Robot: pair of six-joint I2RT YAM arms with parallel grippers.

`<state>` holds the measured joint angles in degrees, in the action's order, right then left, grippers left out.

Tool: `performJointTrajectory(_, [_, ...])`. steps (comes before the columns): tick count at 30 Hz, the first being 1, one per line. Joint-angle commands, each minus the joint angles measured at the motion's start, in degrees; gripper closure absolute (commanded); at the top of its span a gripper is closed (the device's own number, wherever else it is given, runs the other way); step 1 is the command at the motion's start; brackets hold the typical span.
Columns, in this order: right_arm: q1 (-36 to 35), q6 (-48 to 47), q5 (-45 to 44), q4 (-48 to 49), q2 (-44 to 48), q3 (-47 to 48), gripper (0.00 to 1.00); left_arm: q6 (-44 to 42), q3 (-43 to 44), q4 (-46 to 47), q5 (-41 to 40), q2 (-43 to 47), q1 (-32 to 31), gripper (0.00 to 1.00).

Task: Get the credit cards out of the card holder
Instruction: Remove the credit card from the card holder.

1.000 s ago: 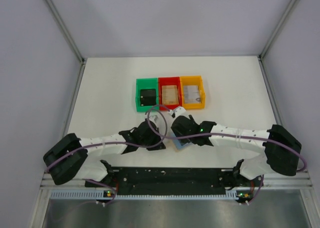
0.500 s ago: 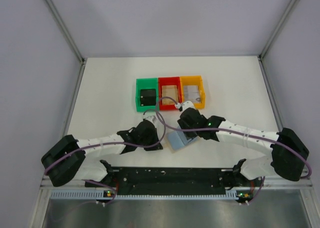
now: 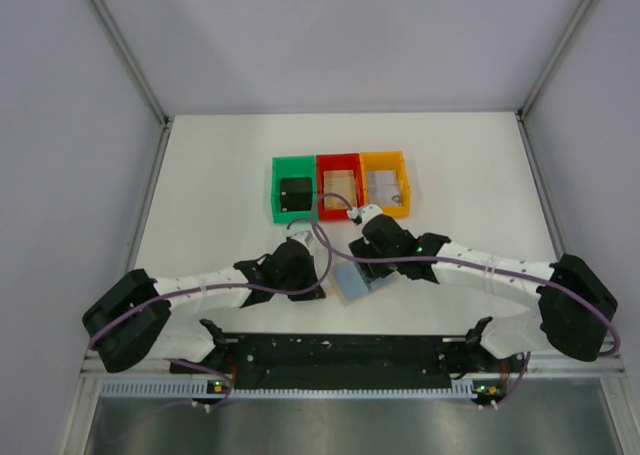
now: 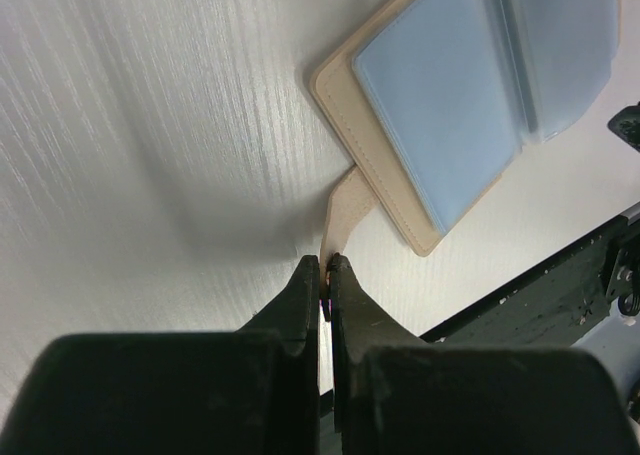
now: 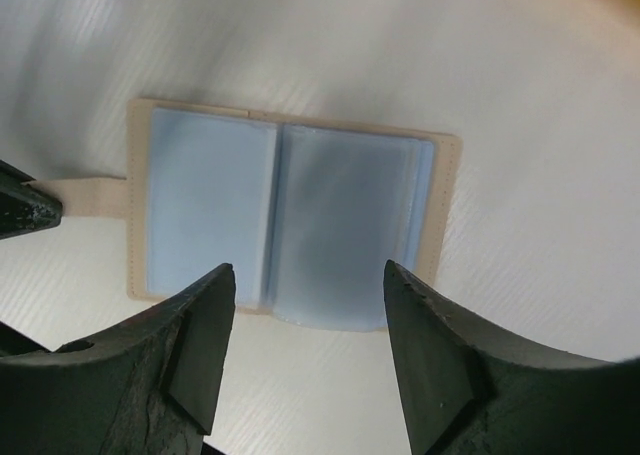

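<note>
The card holder lies open flat on the white table, tan edge around two light blue panels; it also shows in the left wrist view. My left gripper is shut on its tan strap tab, at the holder's left side. My right gripper is open and empty, hovering just above the holder's right panel. I cannot tell whether any card sits in the blue sleeves.
Three small bins stand in a row behind the holder: green with a dark item, red and orange, each with cards inside. The black rail runs along the table's near edge.
My right gripper has stayed above the holder, which lies open on the table. My left gripper has stayed on the strap.
</note>
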<state>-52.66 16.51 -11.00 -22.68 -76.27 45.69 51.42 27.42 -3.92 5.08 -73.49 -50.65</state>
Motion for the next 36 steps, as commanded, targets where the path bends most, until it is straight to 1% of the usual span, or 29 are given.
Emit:
performJointTrajectory(1, [1.77, 2.55, 3.44, 5.36, -0.46, -2.27, 0.38, -0.35, -0.61, 1.11, -0.34, 1.69, 0.29, 1.0])
performJointTrajectory(4, [3.27, 3.79, 4.23, 6.15, -0.63, -3.59, 0.36, -0.44, -0.7, 1.2, -0.25, 1.86, 0.29, 1.0])
performJointTrajectory(8, [4.06, 4.58, 5.82, 7.91, -1.07, -5.0, 0.35, -0.44, -0.53, 1.55, 0.19, 1.6, 0.29, 1.0])
performJointTrajectory(12, [4.15, 4.58, 6.96, 8.88, -3.09, -5.17, 0.35, -0.35, -0.35, 1.73, 0.54, 1.25, 0.29, 1.0])
performJointTrajectory(20, [4.06, 4.76, 7.75, 9.67, -4.06, -5.44, 0.35, -0.35, -0.17, 1.73, 0.63, 1.25, 0.29, 1.0])
performJointTrajectory(25, [4.15, 4.58, 9.94, 9.93, -5.03, -5.35, 0.35, -0.35, -0.17, 1.99, 0.81, 1.07, 0.29, 1.0])
performJointTrajectory(30, [4.06, 5.63, 16.26, 12.03, -6.34, -5.35, 0.35, -0.09, -0.35, 3.13, 1.33, 0.19, 0.29, 1.0])
performJointTrajectory(36, [3.54, 9.06, 28.65, 19.5, -6.7, -5.18, 0.36, 0.79, -0.79, 3.48, 1.95, -0.07, 0.29, 1.0])
